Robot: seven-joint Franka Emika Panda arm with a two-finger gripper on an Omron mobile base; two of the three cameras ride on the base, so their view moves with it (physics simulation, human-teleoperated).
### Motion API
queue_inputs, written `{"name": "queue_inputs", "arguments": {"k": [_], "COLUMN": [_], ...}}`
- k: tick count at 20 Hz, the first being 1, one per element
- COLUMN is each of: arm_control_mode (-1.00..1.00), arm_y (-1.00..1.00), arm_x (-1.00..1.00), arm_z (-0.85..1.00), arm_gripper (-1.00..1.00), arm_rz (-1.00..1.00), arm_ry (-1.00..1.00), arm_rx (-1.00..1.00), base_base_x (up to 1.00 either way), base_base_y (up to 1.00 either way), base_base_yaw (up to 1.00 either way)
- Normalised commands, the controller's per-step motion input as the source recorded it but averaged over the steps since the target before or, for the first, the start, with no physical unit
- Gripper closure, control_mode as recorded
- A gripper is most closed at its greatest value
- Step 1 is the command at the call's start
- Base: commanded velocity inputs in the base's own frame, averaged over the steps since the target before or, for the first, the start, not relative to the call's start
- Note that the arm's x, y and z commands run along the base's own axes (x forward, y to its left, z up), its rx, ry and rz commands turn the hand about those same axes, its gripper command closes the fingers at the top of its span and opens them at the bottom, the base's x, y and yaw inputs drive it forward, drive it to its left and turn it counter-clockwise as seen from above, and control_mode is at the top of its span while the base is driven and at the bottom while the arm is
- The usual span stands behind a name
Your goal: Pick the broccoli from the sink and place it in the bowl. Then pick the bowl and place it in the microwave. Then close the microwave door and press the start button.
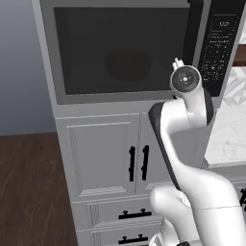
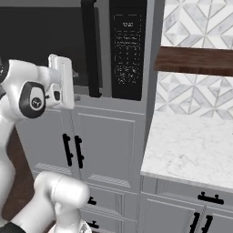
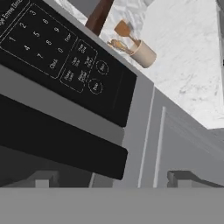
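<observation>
The microwave [image 1: 129, 50] fills the upper cabinet, a fixed, rigid box that will not budge under a push. Its door [image 1: 122, 48] looks shut, the dark window flush with the frame, with a dim round shape behind the glass that may be the bowl, though I cannot tell for sure. The long black handle [image 2: 91, 50] runs down the door's right edge, stiff and easy to hook, but judging by the closed door it is no longer needed. Beside it, the black control panel [image 2: 128, 48] carries small, flat, hard buttons; a start button would want one short, square poke from a fingertip, not a grasp. In the hand view the panel [image 3: 65, 57] sits close, keypad and round buttons clear enough to read. The tool [image 3: 113, 179] hovers just before the panel's lower corner, fingers apart and holding nothing.
</observation>
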Motion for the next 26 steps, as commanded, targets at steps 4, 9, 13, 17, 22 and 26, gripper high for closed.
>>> {"name": "queue_inputs", "arguments": {"k": [4, 9, 13, 17, 22, 26], "arm_control_mode": [-1.0, -1.0, -1.0, -1.0, -1.0, -1.0], "arm_y": [0.0, -0.04, -0.45, -0.28, -0.36, -0.77], "arm_x": [-0.91, -0.92, -0.72, -0.45, -0.37, -0.03], "arm_z": [0.0, 0.0, 0.02, 0.01, 0.12, 0.5], "arm_gripper": [-1.0, -1.0, -1.0, -1.0, -1.0, -1.0], "arm_rz": [0.01, 0.19, 0.29, 0.3, 0.15, 0.11], "arm_ry": [-0.01, -0.04, -0.1, -0.06, -0.1, -0.15], "arm_rx": [0.1, 0.11, 0.24, 0.16, 0.12, 0.12], "base_base_x": [0.0, 0.0, 0.0, 0.0, 0.0, 0.0], "base_base_y": [0.0, 0.0, 0.0, 0.0, 0.0, 0.0], "base_base_yaw": [0.0, 0.0, 0.0, 0.0, 0.0, 0.0]}}
